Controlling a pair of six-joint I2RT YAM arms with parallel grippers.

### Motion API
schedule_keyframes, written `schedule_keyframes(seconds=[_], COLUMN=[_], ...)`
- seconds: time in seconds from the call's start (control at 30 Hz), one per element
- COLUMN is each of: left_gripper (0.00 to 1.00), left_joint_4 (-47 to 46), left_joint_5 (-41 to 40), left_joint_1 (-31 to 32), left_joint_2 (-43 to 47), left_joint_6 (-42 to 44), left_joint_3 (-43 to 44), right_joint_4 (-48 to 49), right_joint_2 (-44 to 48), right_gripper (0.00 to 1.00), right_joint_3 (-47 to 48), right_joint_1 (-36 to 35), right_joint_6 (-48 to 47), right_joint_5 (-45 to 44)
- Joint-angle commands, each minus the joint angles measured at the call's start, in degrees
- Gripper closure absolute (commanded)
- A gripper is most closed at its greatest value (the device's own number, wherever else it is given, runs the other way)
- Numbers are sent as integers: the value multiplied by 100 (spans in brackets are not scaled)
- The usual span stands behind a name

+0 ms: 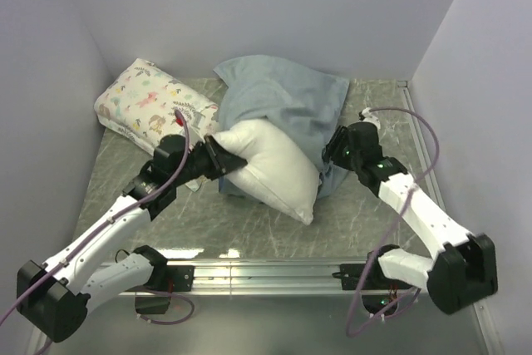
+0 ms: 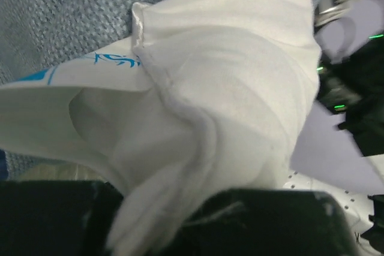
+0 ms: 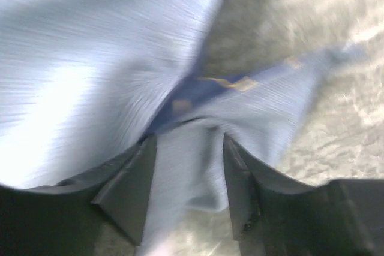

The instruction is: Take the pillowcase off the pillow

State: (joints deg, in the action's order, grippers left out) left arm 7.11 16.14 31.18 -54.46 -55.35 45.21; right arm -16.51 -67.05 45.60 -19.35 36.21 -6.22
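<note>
Middle of the worktop (image 1: 249, 226): pillow (image 1: 274, 168) lies front to back, bare end toward the near edge, far end inside the pillowcase (image 1: 283, 93). Left gripper (image 1: 218, 155) pinches the pillow's near-left corner; right gripper (image 1: 332, 151) spread around the pillowcase's edge.

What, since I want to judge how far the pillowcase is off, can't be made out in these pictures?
- Top view: how much of the plump white pillow is inside the blue-grey fabric pillowcase; the case's folds cover its far end.
- Left wrist view: fingertips of the left gripper; bunched white fabric covers them.
- Right wrist view: whether the right gripper, jaws apart, touches the cloth between them; motion blur.
</note>
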Motion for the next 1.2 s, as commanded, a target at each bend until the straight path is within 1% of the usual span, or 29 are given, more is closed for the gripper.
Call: schedule_keyframes(seconds=[0.0,0.03,0.07,0.1,0.13,0.17,0.23,0.27,0.3,0.33,0.37,0.4,0.43,0.47,0.53,0.57,0.63,0.67,0.73,0.8,0.87,0.9,0.93,1.0,1.03,1.07,1.13,1.17], left_gripper=[100,100,99,99,100,99,100,100,99,100,100,99,100,99,99,100,99,100,100,100,99,99,100,100,99,100,100,100], left_joint_4=[-667,-842,-869,-896,-887,-879,-870,-748,-729,-729,-694,-589,-615,-650,-667,-667,-861,-887,-896,-861,-773,-747,-729,-555,-501,-396,-246,-124], left_joint_5=[881,908,882,856,812,707,627,479,399,320,267,188,153,126,56,30,-23,-49,-111,-146,-208,-225,-234,-278,-304,-357,-410,-427], left_joint_1=[134,178,282,344,484,581,844,933,1021,1196,1267,1337,1451,1513,1654,1698,1777,1804,1830,1839,1848,1848,1848,1848,1848,1848,1857,1857], left_joint_2=[172,181,207,233,234,234,216,216,216,234,234,242,225,208,138,120,102,102,163,198,260,269,295,348,418,453,558,594], left_joint_6=[-63,-72,-63,-55,-2,16,103,130,165,191,183,174,139,121,86,60,7,-10,-46,-55,-37,-37,-28,-19,-2,7,33,42], left_joint_3=[-503,-739,-846,-934,-1066,-1110,-1242,-1260,-1321,-1365,-1409,-1471,-1602,-1664,-1840,-1901,-2033,-2069,-2139,-2157,-2157,-2139,-2131,-2096,-2078,-2060,-1981,-1955], right_joint_4=[-194,-299,-317,-309,-248,-247,-430,-493,-545,-676,-730,-774,-888,-950,-1257,-1380,-1889,-2030,-2267,-2356,-2523,-2593,-2724,-2866,-2953,-2998,-3121,-3156], right_joint_2=[902,1017,1175,1228,1212,1055,730,354,159,-52,-481,-694,-1131,-1344,-1810,-2299,-2838,-3319,-3839,-4122,-4509,-4641,-4877,-5080,-5221,-5274,-5345,-5336], right_gripper=[37,34,32,27,24,23,22,21,21,20,20,19,19,19,18,18,18,18,18,18,20,25,27,43,53,72,87,100], right_joint_3=[615,703,887,984,1081,1204,1748,1942,2326,2530,2732,3135,3356,3820,4340,4874,5456,5929,6257,6627,7056,7224,7374,7839,7954,8155,8324,8377], right_joint_1=[-121,-200,-435,-586,-718,-1006,-1280,-1403,-1570,-1606,-1598,-1589,-1598,-1606,-1641,-1650,-1712,-1738,-1774,-1774,-1782,-1782,-1782,-1774,-1765,-1695,-1572,-1467], right_joint_6=[-403,-613,-745,-894,-1209,-1360,-1704,-1809,-1984,-2038,-2082,-2170,-2231,-2284,-2477,-2565,-2776,-2846,-2926,-2918,-2961,-2996,-3014,-2988,-2962,-2935,-2664,-2541], right_joint_5=[340,384,367,350,367,367,323,175,104,68,42,33,24,24,24,33,-54,-133,-397,-564,-679,-705,-801,-994,-1274,-1398,-1688,-1942])
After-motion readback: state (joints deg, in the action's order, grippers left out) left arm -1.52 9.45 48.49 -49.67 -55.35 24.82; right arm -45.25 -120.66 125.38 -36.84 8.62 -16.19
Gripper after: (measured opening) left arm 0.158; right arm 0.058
